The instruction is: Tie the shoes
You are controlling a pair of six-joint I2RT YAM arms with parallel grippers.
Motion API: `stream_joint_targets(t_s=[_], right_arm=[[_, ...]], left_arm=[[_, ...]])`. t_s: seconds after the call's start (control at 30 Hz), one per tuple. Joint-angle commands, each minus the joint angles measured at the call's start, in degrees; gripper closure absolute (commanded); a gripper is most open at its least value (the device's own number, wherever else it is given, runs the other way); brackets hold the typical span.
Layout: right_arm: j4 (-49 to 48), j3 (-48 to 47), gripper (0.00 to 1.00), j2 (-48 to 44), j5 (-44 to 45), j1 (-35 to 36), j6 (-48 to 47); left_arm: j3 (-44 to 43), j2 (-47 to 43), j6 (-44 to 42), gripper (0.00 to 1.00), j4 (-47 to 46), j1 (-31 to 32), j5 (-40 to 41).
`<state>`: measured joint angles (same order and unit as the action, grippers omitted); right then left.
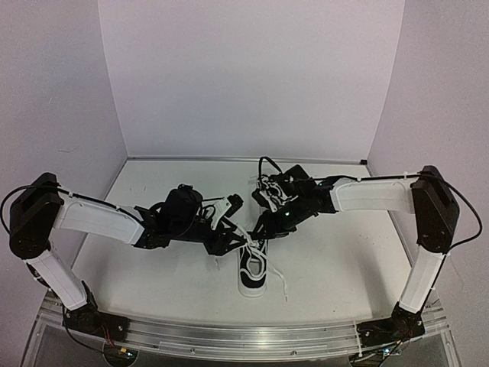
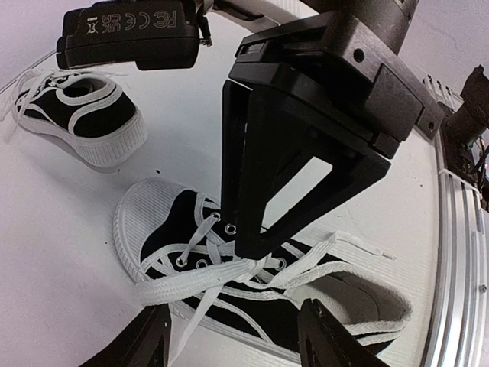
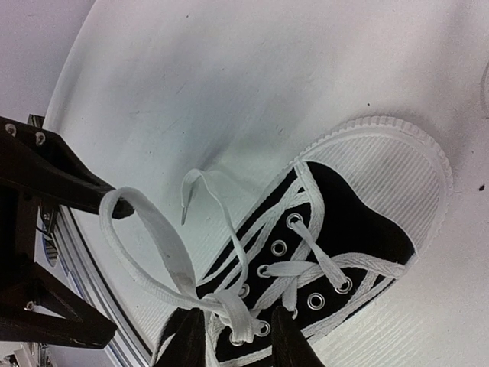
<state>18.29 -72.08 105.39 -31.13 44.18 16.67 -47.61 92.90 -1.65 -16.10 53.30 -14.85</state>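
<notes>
The right gripper is partly open around the crossed white laces of a black sneaker standing near the front of the worktop. The left gripper hovers over it, fingers spread wide, with a lace loop near one finger. The second sneaker sits farther back.

Black shoes; white laces

Lab — white booth walls, aluminium rail

White table carries near shoe, far shoe (laces loose).
</notes>
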Motion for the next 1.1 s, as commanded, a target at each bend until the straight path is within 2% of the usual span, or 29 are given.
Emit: stream_joint_targets(t_s=[0.0,0.37,0.47,0.6,0.87,0.93,1.07], right_arm=[[0.23,-2.28,0.73,0.95,-0.67,0.20,-1.20],[0.25,-2.37,0.75,3.10,-2.95,0.20,-1.55],[0.25,-2.32,0.80,3.25,-3.49,0.20,-1.55],[0.22,-2.10,0.93,2.00,-3.77,0.20,-1.36],[0.16,-0.74,0.98,-1.13,-3.98,0.20,-0.85],[0.17,-0.21,0.99,-1.65,-3.94,0.20,-0.76],[0.14,0.78,1.00,-2.76,-3.57,0.21,-0.63]], left_arm=[[0.00,-2.52,-0.70,0.41,-1.06,-0.46,-0.05],[0.92,-7.32,-1.90,0.34,3.65,-0.95,1.06],[0.22,-6.85,-2.03,0.31,4.54,-1.20,0.91],[-1.69,-4.01,-2.76,0.31,5.59,-1.39,-0.16],[-5.02,2.54,-3.79,0.32,5.99,-1.53,-2.12],[-5.69,3.28,-4.11,0.36,5.96,-1.61,-2.73],[-5.29,3.07,-4.22,0.56,5.75,-1.73,-3.34]])
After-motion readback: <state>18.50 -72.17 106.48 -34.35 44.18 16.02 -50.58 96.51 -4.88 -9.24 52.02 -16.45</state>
